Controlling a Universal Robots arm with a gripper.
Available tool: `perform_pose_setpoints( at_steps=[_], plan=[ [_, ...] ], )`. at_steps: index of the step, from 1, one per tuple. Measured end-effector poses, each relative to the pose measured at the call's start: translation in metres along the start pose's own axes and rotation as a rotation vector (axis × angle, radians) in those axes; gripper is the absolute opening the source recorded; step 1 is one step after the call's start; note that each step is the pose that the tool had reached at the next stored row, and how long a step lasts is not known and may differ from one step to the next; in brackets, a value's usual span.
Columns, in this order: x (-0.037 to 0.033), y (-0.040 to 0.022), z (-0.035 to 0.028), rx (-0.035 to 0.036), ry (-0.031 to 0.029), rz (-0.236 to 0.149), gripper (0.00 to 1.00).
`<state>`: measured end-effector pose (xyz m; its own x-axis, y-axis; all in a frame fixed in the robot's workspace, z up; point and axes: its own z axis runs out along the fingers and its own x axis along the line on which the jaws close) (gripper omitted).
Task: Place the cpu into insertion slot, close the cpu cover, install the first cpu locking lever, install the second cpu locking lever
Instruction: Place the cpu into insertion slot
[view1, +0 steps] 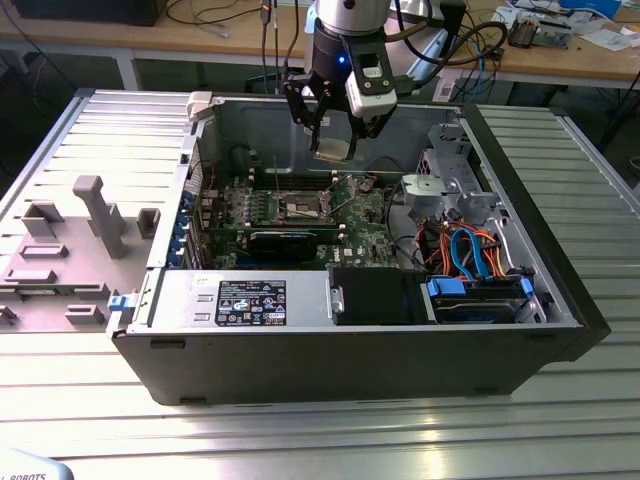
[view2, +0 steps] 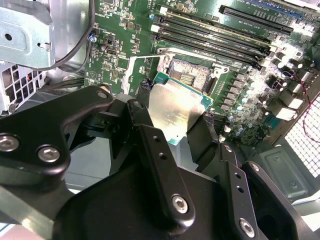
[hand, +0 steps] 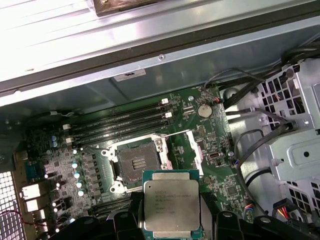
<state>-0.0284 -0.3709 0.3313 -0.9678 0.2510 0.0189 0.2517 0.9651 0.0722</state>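
Exterior view: gripper (view1: 333, 138) hangs inside an open computer case (view1: 350, 360), above and apart from the insertion slot (view1: 303, 207); second wrist view: fingers pinch the cpu (view2: 175, 112) by opposite edges, near the insertion slot (view2: 192, 75); first wrist view: insertion slot (hand: 137, 160) lies bare beside the cpu (hand: 171, 205); placing is in hand, and it likely calls for squaring chip over socket.

The cpu (hand: 171, 205) is silvery-grey, edged green. The board (view1: 362, 215) is green; the cables (view1: 470, 250) at the exterior view's right are orange and blue.
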Motion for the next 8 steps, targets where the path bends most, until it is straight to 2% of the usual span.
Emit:
perform_pose_setpoints(
  at_steps=[8],
  plan=[
    [0.0000,0.0000,0.0000,-0.0001,-0.0003,0.004,0.54]
  ],
)
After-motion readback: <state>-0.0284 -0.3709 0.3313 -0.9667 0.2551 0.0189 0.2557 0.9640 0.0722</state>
